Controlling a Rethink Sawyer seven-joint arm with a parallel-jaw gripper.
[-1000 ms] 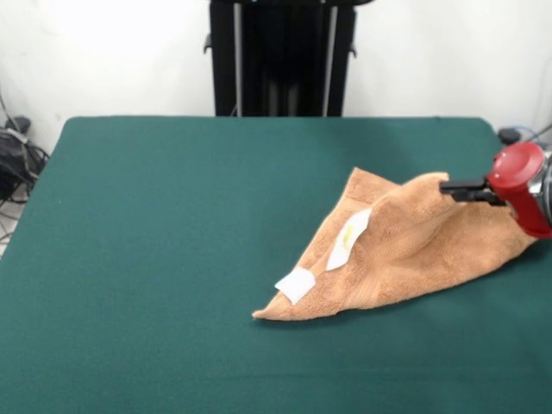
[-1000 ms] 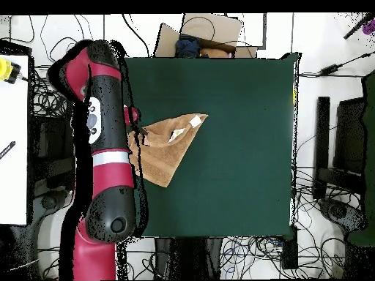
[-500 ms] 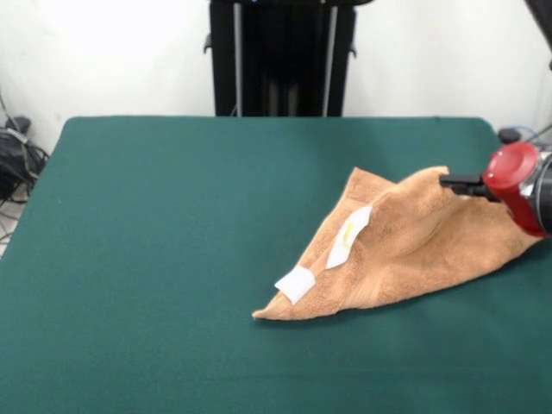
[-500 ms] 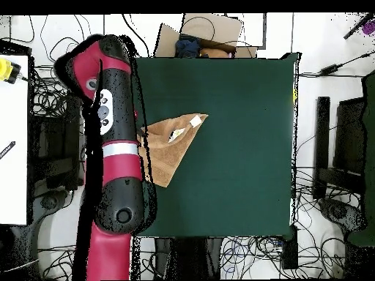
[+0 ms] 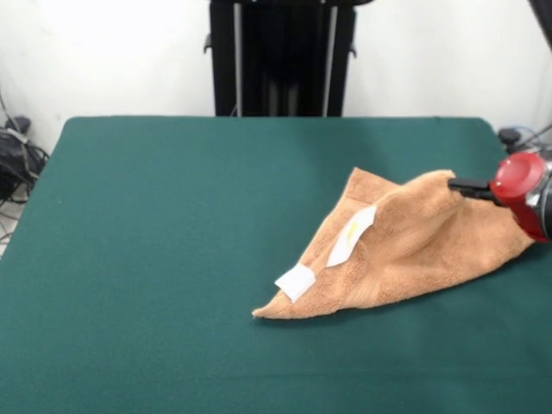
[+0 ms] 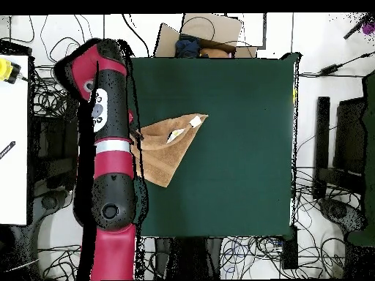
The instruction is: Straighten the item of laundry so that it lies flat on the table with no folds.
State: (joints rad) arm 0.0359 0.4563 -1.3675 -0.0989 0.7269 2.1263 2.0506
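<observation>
Dark green felt covers the table (image 5: 172, 259), with a white wall and black pedestal behind. From the front, the orange-tan terry towel (image 5: 405, 250) lies bunched in a rough triangle at the right side — its long axis slants from a low tip with two white tags (image 5: 295, 283) up to a raised corner at the gripper (image 5: 461, 184), whose dark tips meet that corner; whether they pinch it, I cannot tell.

Overhead, the towel (image 6: 167, 146) sits at the table's (image 6: 234, 146) left edge beside the red arm (image 6: 110, 161), cables strewn about the floor.

Towel (image 5: 405, 246) on table (image 5: 172, 259), right side
</observation>
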